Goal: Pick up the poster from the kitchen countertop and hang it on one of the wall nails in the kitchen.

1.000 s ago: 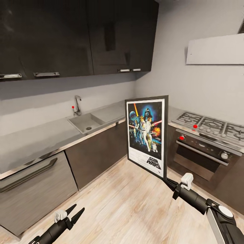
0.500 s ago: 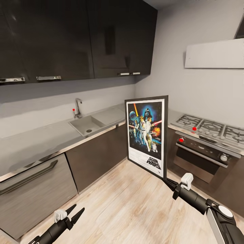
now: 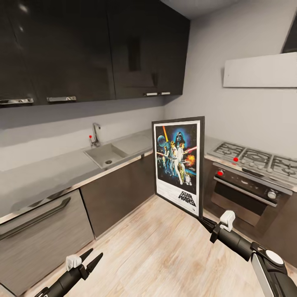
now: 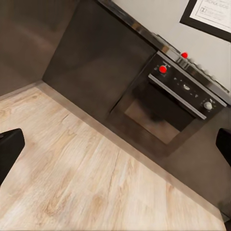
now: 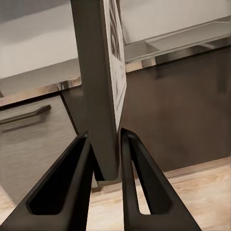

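The left gripper hangs low over the wood floor, fingers spread and empty. Behind lies the kitchen countertop with its sink. The poster stands upright in mid-air, its lower corner pinched by the right gripper, left of the oven.

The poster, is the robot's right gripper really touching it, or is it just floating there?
Touching. In the right wrist view both fingers of the right gripper press against the poster's edge with no gap.

Poster wholly in view; hob partly cropped.
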Controlling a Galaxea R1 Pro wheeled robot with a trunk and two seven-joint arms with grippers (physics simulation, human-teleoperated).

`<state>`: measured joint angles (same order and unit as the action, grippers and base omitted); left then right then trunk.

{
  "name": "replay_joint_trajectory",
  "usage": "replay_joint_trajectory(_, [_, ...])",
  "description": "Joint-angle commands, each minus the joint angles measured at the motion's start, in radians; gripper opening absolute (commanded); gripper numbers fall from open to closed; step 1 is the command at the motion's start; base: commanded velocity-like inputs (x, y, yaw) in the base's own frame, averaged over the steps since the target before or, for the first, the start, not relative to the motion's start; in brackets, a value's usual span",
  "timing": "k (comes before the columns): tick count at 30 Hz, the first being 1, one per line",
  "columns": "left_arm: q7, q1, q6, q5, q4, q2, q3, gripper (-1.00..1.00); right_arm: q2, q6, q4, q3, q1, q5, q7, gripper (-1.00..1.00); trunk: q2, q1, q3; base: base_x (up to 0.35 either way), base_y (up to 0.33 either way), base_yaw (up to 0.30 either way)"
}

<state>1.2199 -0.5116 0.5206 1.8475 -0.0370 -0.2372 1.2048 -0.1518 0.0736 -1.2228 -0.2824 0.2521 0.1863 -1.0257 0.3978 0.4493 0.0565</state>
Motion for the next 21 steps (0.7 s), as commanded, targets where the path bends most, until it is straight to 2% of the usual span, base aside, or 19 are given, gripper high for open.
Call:
replay_joint_trajectory(1, [0.001, -0.001, 0.004, 0.009, -0.001, -0.001, 0.009, 1.0, 0.0, 0.01, 0.0, -0.001, 0.001, 0.009, -0.007, -1.0, 0.002, 0.001, 0.001, 0.0, 0.0, 0.0])
replay_joint_trajectory(21, [0.001, -0.001, 0.004, 0.009, -0.001, -0.001, 0.009, 1.0, 0.0, 0.01, 0.0, 0.0, 0.001, 0.009, -0.004, -1.0, 0.002, 0.001, -0.007, 0.0, 0.0, 0.0])
